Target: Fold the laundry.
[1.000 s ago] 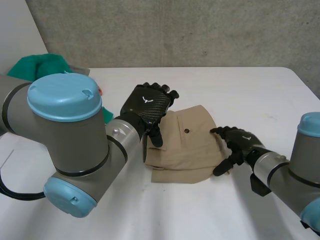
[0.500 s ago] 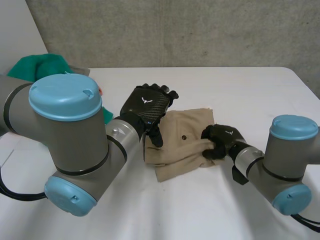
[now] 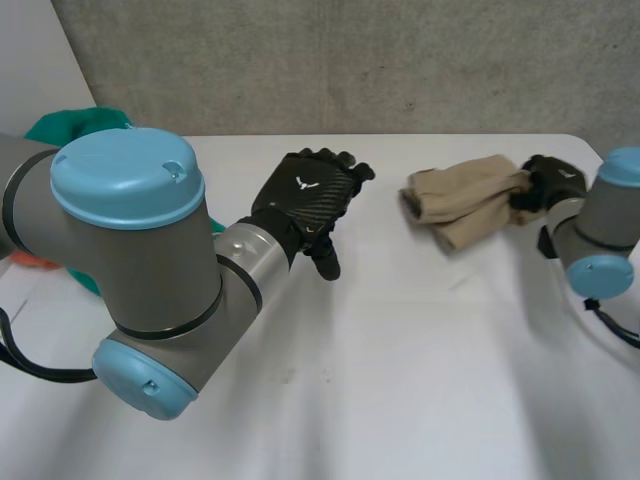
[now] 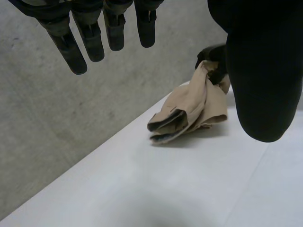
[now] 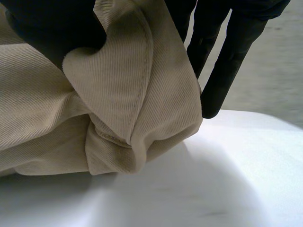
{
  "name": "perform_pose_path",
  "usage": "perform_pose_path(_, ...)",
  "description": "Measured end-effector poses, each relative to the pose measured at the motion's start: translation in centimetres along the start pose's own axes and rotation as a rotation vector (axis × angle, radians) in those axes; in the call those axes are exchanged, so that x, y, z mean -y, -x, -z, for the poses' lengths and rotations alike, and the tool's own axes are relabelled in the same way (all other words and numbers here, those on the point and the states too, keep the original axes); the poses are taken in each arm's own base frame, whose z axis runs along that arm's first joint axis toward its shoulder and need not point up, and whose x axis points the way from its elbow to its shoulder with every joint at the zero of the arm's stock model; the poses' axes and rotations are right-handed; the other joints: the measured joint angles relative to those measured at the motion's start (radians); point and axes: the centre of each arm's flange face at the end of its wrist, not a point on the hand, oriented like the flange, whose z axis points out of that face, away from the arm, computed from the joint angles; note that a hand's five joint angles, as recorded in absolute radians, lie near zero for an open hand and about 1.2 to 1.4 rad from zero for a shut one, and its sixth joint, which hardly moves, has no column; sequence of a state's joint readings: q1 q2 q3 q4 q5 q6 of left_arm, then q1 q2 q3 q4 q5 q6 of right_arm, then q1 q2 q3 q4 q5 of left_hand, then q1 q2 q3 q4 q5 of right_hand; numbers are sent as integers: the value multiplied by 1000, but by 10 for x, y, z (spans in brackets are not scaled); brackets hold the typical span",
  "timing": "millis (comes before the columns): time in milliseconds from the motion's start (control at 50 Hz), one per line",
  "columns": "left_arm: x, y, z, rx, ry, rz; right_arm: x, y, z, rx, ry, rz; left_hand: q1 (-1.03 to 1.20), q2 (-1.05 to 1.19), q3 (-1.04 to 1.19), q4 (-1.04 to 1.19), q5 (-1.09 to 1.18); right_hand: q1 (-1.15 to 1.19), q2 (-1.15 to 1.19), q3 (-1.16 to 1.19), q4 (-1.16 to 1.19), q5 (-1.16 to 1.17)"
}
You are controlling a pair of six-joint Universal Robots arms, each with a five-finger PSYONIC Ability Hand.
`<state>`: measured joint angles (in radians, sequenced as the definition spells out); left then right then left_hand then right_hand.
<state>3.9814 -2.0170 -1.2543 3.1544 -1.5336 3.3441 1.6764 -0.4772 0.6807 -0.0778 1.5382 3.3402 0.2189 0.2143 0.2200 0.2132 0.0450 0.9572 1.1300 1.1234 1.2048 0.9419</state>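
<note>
Head view: on the white table point(image 3: 400, 350) the tan garment point(image 3: 465, 200), already folded into a bundle, sits at the far right, clutched by the right hand point(image 3: 548, 180), while the left hand point(image 3: 310, 195) hovers slack-fingered and empty; a green cloth point(image 3: 60, 125) probably remains to be folded.

Tan cloth point(image 3: 462, 200): bunched up at the far right of the table.
Right hand point(image 3: 548, 180): curled round the tan cloth's right end, near the table's right edge.
Left hand point(image 3: 310, 195): fingers straight, thumb pointing down, over the table's middle, well apart from the tan cloth.
Green cloth point(image 3: 70, 125): heaped at the far left, partly behind the left arm.
Table point(image 3: 400, 350): white.
Wall point(image 3: 350, 60): grey concrete.
</note>
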Motion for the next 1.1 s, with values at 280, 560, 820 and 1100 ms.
perform_pose_path(280,18,-37,15,-187,-72,50,32,-113,-42,-199,-95,185,0,0,0,0,0,0,0,0,0,0)
perform_pose_path(560,27,-42,21,-218,-92,50,44,-136,-45,-205,-125,221,0,0,0,0,0,-665,-812,-790,-820,-769)
perform_pose_path(820,34,-40,25,-213,-114,49,60,-147,-33,-454,-136,527,0,0,0,0,0,-725,-913,-905,-984,-896)
perform_pose_path(1100,61,53,10,148,-247,9,123,-12,58,-71,-476,630,0,0,0,0,0,-725,-914,-905,-984,-896)
